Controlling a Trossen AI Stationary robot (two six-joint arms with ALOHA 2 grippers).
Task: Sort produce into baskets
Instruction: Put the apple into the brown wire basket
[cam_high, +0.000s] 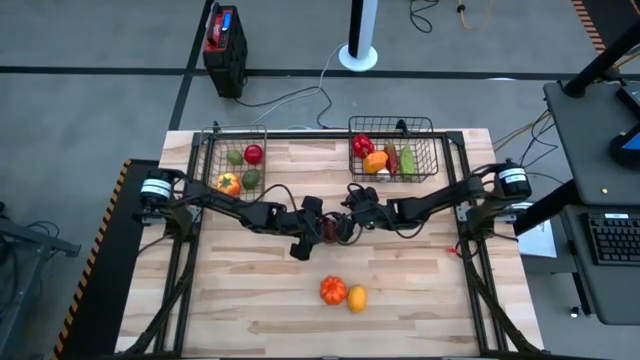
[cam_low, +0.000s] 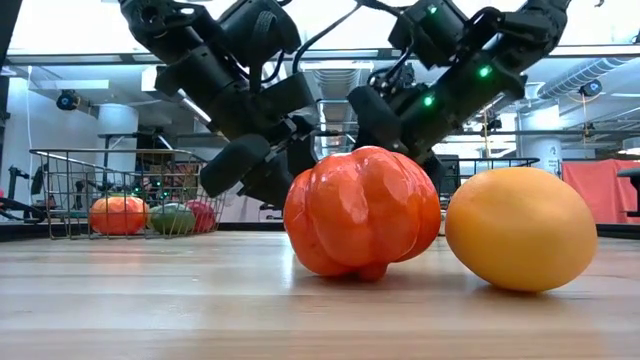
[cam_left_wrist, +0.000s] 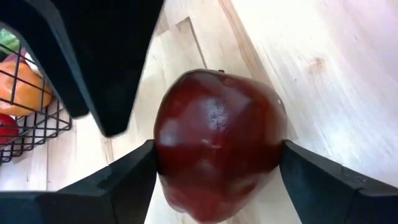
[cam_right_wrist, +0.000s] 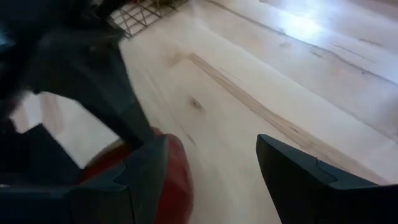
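A dark maroon apple (cam_left_wrist: 217, 143) sits at the table's middle (cam_high: 330, 230), between the fingers of my left gripper (cam_left_wrist: 214, 165), which reaches in from the left (cam_high: 322, 233). Just to the right of it my right gripper (cam_high: 348, 213) stands open with nothing between its fingers (cam_right_wrist: 211, 162); the apple (cam_right_wrist: 177, 174) shows just outside one finger. An orange-red pepper (cam_high: 333, 290) and a yellow-orange fruit (cam_high: 357, 298) lie side by side on the near part of the table. Two wire baskets, one at the far left (cam_high: 210, 150) and one at the far right (cam_high: 432, 150), hold several produce pieces. My left gripper pinches the apple between its two fingers, one on each of two opposite sides (cam_left_wrist: 163, 158). The fingers come slanting down from the table's left. Whether the apple rests on the table or is lifted does not show.
In the low view the pepper (cam_low: 360, 215) and the yellow-orange fruit (cam_low: 520, 228) stand in front of both grippers. A black box with a red top (cam_high: 222, 45) stands on the floor beyond the table's far edge. Bare wood lies left and right of the near fruits.
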